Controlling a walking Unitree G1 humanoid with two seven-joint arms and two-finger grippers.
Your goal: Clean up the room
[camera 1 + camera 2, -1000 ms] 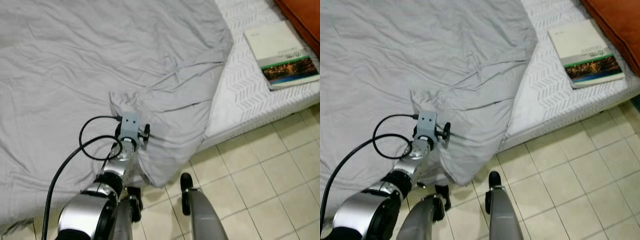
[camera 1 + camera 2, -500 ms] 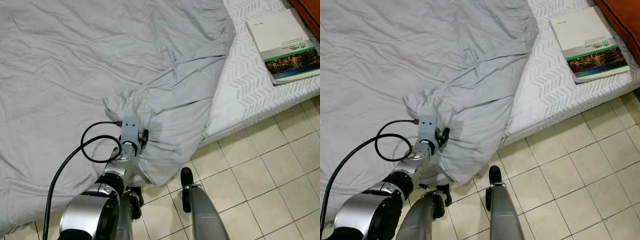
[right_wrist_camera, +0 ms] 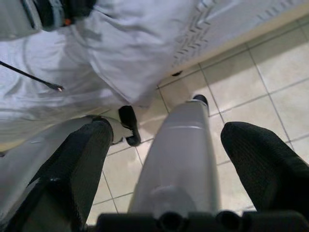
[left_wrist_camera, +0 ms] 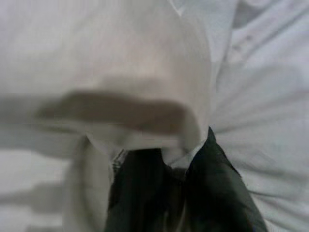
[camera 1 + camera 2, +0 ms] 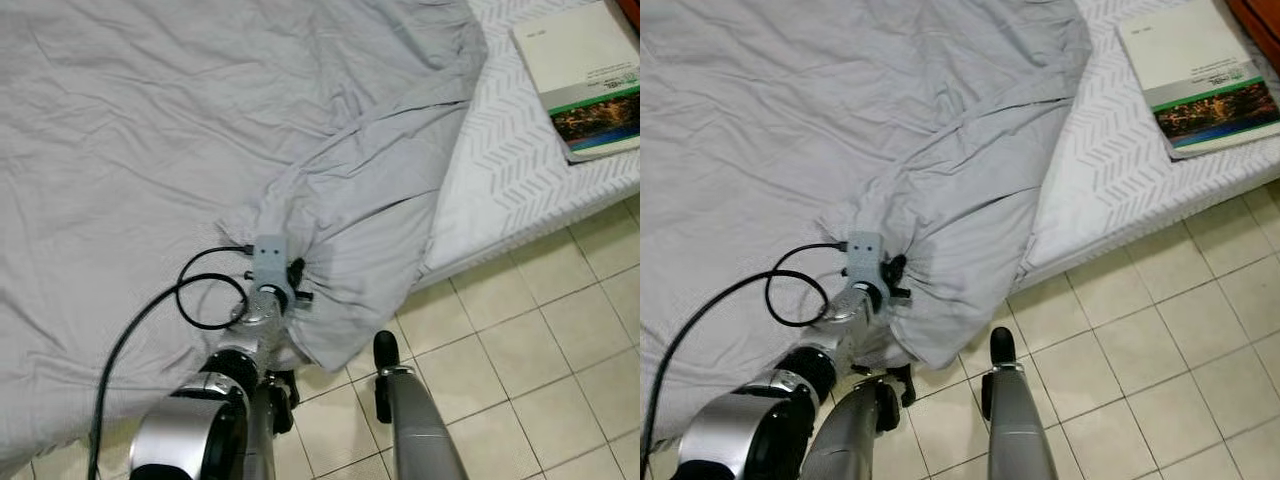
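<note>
A: Where's the left gripper?

B: Down at the near edge of the bed, fingers pinched together on a fold of the grey sheet. Cloth is bunched around them, creases radiating out from the grip.

A: Sheet position?

B: Covers most of the mattress. One corner hangs over the bed's edge toward the tile floor, right by the robot's legs. The strip of white patterned mattress on the robot's right is bare.

A: Right gripper?

B: Hanging idle, up above the legs. Fingers spread wide apart, nothing between them.

A: Anything else on the bed?

B: A book lying flat on the bare mattress strip, well apart from the sheet. White cover with a green band and a photo; the print is too blurred, probably a logo.
</note>
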